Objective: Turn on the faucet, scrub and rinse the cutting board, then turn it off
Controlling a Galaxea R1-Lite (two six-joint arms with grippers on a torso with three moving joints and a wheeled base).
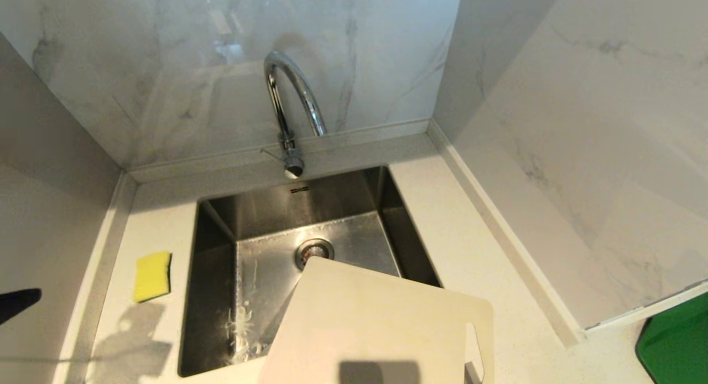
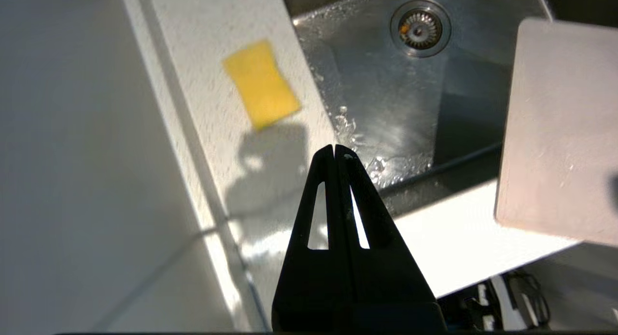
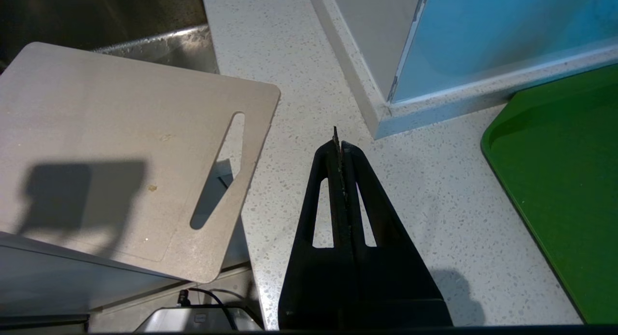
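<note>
The large cream-white plastic cutting board (image 1: 376, 328) was propped across the steel sink's (image 1: 213, 295) near corner; both black grippers, left (image 2: 335, 147) and right (image 3: 338, 143), were pressed closed, empty

The cutting board (image 1: 376, 323) overhangs the sink's (image 1: 215, 229) front right corner, faucet (image 1: 290, 102) behind, sponge (image 1: 152, 276) left.

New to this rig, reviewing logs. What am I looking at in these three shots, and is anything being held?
It is a two-armed wheeled robot at a kitchen sink. One picture looks down from its head; the other two come from cameras on each wrist, behind the black fingers. The faucet stands behind the basin, no water running. The cutting board overhangs the sink's near right corner. A yellow sponge lies on the counter left of the sink, a green tray far right. The left gripper and right gripper are both shut and empty.
</note>
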